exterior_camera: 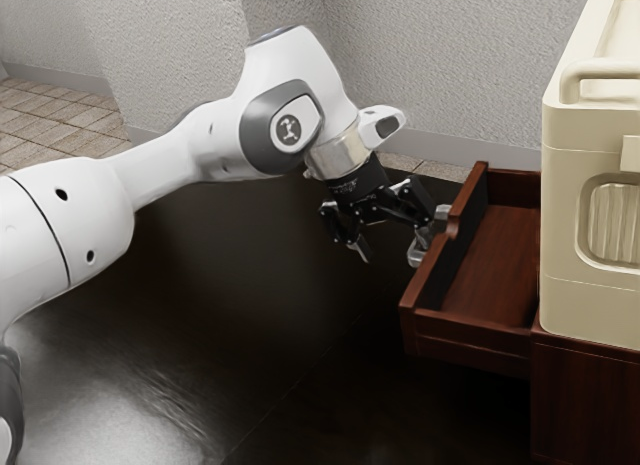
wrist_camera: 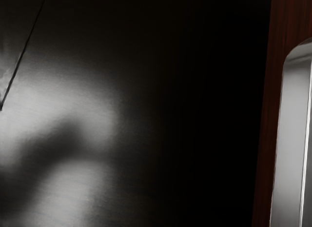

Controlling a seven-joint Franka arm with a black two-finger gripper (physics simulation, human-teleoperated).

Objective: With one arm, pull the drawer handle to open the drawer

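My black two-finger claw (exterior_camera: 392,247) stands open, its fingers spread and nothing gripped between them; one finger is at the curved silver metal handle (exterior_camera: 417,253), which lies at three o'clock from the claw's middle in the exterior view; whether that finger touches the metal or sits hooked behind it, I cannot tell. The handle is on the front of the reddish-brown wooden drawer (exterior_camera: 468,341), between three and four o'clock from me; the drawer stands well out of the dark red wooden cabinet (exterior_camera: 585,400) at four o'clock, its inside floor plainly in sight, with the cream ribbed-panel box (exterior_camera: 590,125) above the cabinet at two o'clock; my white jointed arm (exterior_camera: 150,180) reaches in from ten o'clock.

In the wrist view the handle runs alongside a strip of the wood, over the glossy dark floor (exterior_camera: 200,335).

I judge the pull to be in its last stage, perhaps complete; I cannot tell whether the drawer has any travel left. If more opening is wanted, the next move is a level draw toward nine o'clock with a finger behind the handle; if not, I should free that finger gently before backing off, since a careless lift could snag the handle, and a nudge toward three o'clock could push the drawer inward.
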